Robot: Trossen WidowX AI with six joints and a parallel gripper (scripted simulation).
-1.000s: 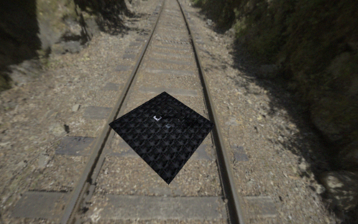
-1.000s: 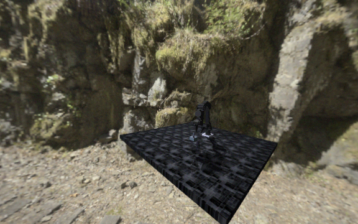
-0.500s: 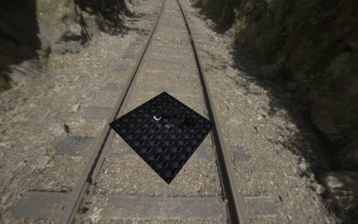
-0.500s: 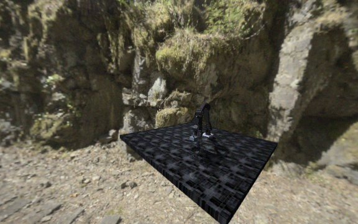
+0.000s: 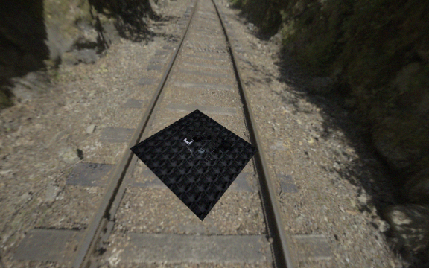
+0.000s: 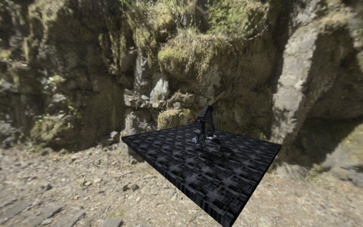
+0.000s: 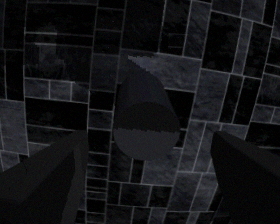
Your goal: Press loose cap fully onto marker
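1 cap [image 7: 145, 117], 1 counter [image 6: 181, 164], 1 arm [image 6: 205, 121], 2 pale blocks, one being [image 5: 188, 141].

Small, dark and cropped: little can be told

Top view: arm [image 5: 214, 143] is black on the black counter [image 5: 199, 186], outline lost; two pale specks near centre too small to ID. Exterior: arm tip [image 6: 200, 139] and pale bits beside it too tiny to separate. Wrist view: fingers cut off by bottom and side edges, tips in frame; dark rounded cap [image 7: 145, 119] between them blends w/ counter, contact can't be told.
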